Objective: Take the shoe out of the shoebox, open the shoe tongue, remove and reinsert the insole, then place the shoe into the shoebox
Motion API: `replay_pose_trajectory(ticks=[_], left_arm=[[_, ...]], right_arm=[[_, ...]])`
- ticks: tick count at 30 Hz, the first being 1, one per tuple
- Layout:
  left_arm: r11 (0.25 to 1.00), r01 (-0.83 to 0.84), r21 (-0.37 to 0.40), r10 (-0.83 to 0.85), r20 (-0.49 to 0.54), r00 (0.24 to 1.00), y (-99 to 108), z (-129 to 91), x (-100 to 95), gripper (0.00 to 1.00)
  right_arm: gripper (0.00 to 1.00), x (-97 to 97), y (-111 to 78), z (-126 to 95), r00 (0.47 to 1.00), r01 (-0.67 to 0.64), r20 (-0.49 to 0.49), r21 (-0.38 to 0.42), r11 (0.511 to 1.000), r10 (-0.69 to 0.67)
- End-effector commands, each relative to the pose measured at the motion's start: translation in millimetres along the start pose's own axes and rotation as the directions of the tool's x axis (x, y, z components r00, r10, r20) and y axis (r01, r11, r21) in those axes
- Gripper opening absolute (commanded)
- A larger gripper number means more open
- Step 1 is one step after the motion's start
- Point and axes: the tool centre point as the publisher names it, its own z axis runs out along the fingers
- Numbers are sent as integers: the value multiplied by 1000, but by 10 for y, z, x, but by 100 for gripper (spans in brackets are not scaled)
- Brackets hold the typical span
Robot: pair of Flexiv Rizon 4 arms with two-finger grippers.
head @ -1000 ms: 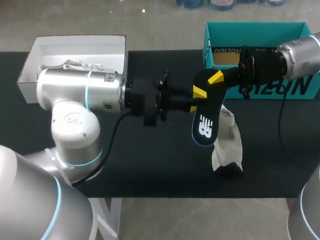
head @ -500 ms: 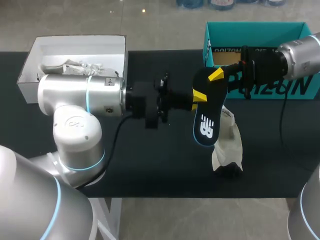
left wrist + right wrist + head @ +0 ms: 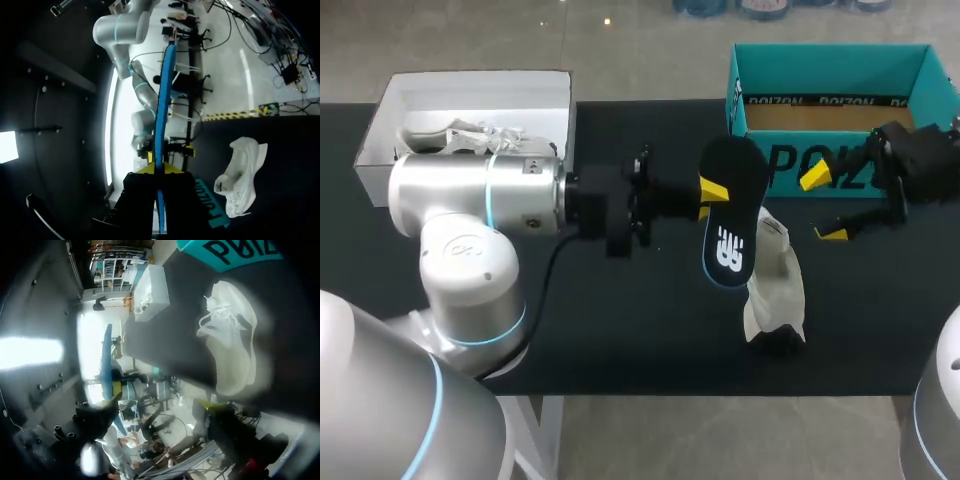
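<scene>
A black insole [image 3: 730, 215] with a white logo hangs over the table's middle, with my left gripper [image 3: 712, 195] shut on its edge. Seen edge-on in the left wrist view, the insole [image 3: 162, 115] is a blue strip pinched between the yellow tips of the left gripper [image 3: 160, 170]. The white shoe [image 3: 775, 290] lies on the black table just under and right of the insole. Right of the insole, in front of the teal shoebox [image 3: 830, 110], my right gripper [image 3: 823, 206] stands wide open and holds nothing. The right wrist view shows the shoe [image 3: 230, 340] ahead of the right gripper [image 3: 160, 425].
A white box [image 3: 470, 105] with white contents sits at the table's back left, behind my left arm. The teal shoebox stands at the back right, its inside bare. Black tabletop [image 3: 620, 320] is free in front of the left arm.
My right gripper opened, let go of the insole and drew back to the right. My left gripper closed on the insole and now holds it alone.
</scene>
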Motion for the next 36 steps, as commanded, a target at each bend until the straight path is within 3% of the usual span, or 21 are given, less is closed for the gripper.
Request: replay_pose_trajectory(ticks=[1, 21, 25, 28, 32, 36], left_arm=[[1000, 0, -9, 0, 7, 1000, -46, -4, 20, 0], [999, 34, -9, -34, -49, 998, -142, 20, 18, 0], [999, 40, -21, -40, -37, 999, -136, 13, -7, 0], [999, 43, -25, -44, -32, 999, -130, 42, -21, 0], [999, 46, -18, -46, -36, 998, -128, 67, -26, 0], [999, 49, -16, -49, -41, 998, -109, 76, -15, 0]], right_arm=[[100, -63, -393, -156, 974, -18, 226, -21, 1000, 22], [100, -63, -393, -156, 974, -18, 226, -21, 1000, 22], [100, -258, -620, -38, 916, 86, 394, -3, 996, -78], [100, -437, -826, 22, 835, 192, 521, 27, 981, -178], [100, -609, -1068, -12, 791, 266, 554, 69, 961, -259], [100, -789, -1226, -185, 790, 298, 540, 78, 951, -291]])
